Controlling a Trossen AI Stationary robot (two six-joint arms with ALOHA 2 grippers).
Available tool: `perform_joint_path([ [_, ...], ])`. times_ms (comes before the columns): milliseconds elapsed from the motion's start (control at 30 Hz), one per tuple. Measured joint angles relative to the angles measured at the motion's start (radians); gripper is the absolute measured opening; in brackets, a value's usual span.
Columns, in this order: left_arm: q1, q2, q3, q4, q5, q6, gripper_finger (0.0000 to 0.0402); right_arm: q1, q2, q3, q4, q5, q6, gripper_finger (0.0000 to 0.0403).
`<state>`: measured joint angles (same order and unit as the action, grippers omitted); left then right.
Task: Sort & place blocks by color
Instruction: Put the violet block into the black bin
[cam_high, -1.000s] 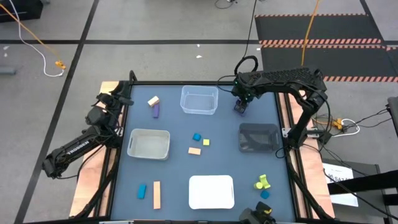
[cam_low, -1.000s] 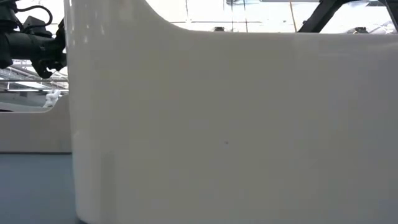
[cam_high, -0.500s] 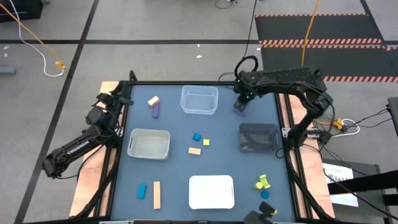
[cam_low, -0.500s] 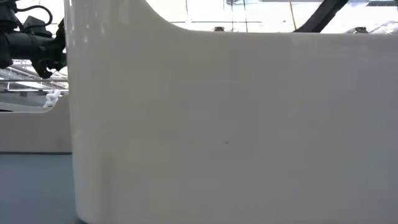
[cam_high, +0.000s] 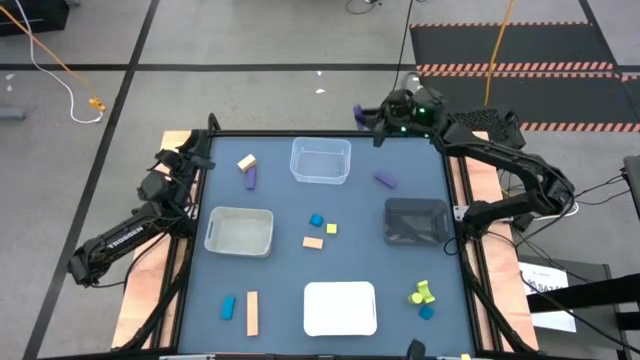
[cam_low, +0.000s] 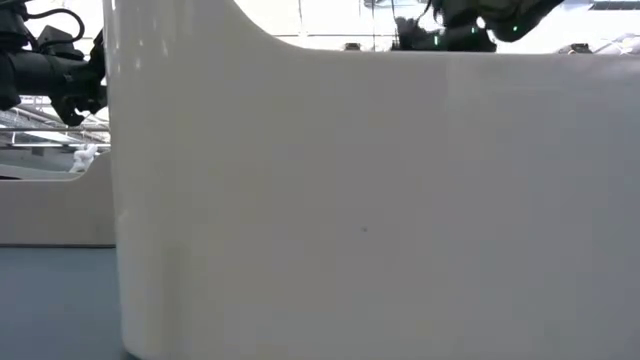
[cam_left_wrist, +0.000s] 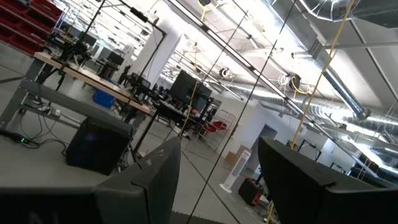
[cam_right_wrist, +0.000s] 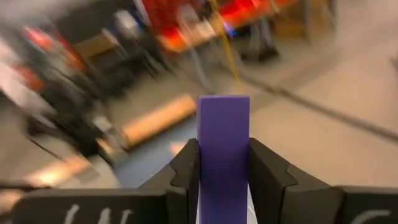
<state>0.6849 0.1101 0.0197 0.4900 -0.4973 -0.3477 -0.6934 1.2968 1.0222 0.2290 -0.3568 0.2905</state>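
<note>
The right claw is up at the far edge of the tabletop, just past the frame, pinching a purple bar. In the right wrist view that bar stands upright between the two dark fingers, a plain violet slab with flat faces and square corners, its top end clear of the claw. From above it shows only as a small purple tip at the claw's end.

A second purple block lies flat and angled on the tabletop between the clear bin and the dark bin. A third purple bar sits near the far left, touching a tan block.

Mid-tabletop, a blue cube, a yellow cube and a tan bar cluster close together, with open surface around them. Near the front left, a blue bar and a tan bar lie side by side. Front right, a yellow-green piece and a blue cube sit beside the white tray, close to the right edge.

The grey bin sits left of centre. The left claw waits off the left edge, fingers half open and pointing out into the room.
</note>
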Motion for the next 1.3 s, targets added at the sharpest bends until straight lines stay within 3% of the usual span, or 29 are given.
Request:
perform_joint_path([
  [233, 0.000, 0.000, 0.000, 0.000, 0.000, 0.000, 0.0216, 0.111, -0.007, 0.000, 0.355, -0.041, 0.101, 0.0082],
  [567, 0.000, 0.000, 0.000, 0.000, 0.000, 0.000, 0.0216, 0.232, -0.006, 0.000, 0.299, -0.011, 0.207, 0.0082],
  [733, 0.000, 0.000, 0.000, 0.000, 0.000, 0.000, 0.0216, 0.287, -0.039, 0.001, -0.059, -0.011, 0.368, 0.0082],
  [1033, 0.000, 0.000, 0.000, 0.000, 0.000, 0.000, 0.0216, 0.356, -0.163, 0.001, -0.936, 0.019, 0.502, 0.0082],
  [1167, 0.000, 0.000, 0.000, 0.000, 0.000, 0.000, 0.0216, 0.418, -0.200, 0.001, -1.190, 0.026, 0.551, 0.0082],
  [1300, 0.000, 0.000, 0.000, 0.000, 0.000, 0.000, 0.0216, 0.472, -0.198, 0.001, -1.336, 0.123, 0.562, 0.0082],
])
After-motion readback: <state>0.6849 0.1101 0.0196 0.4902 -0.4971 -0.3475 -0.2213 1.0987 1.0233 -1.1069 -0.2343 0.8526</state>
